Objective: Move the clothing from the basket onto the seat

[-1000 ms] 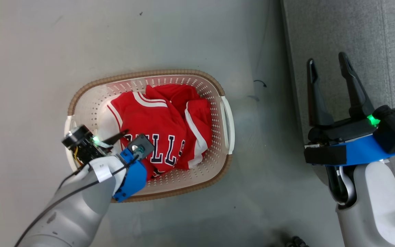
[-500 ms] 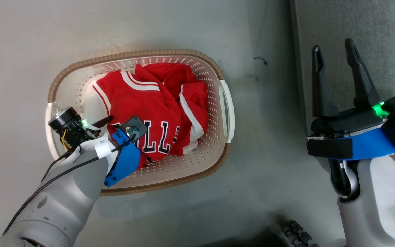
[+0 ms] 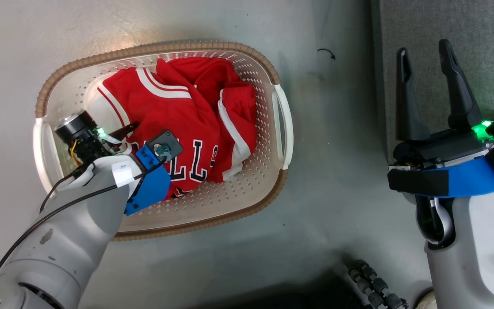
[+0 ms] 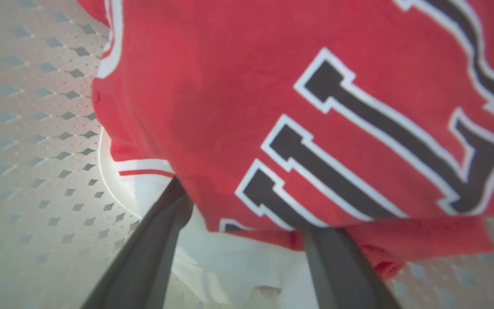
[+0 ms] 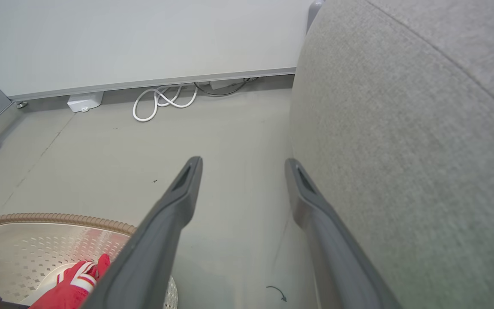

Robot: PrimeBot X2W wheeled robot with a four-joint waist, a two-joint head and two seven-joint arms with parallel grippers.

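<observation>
A: Where's the clothing (image 3: 178,107)?
B: We've got it in basket (image 3: 230,210), 10 o'clock; left end effector (image 4: 245,210) fingers apart, tips at it.
A: Right end effector (image 3: 423,48)?
B: Apart too, nr seat (image 3: 478,34), 2 o'clock.

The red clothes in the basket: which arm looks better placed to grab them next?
Left. The left arm's jaws stand open down inside the basket, right at the lettered jersey's edge. The right arm's jaws hang open over the seat's edge, apart from the clothing.
</observation>
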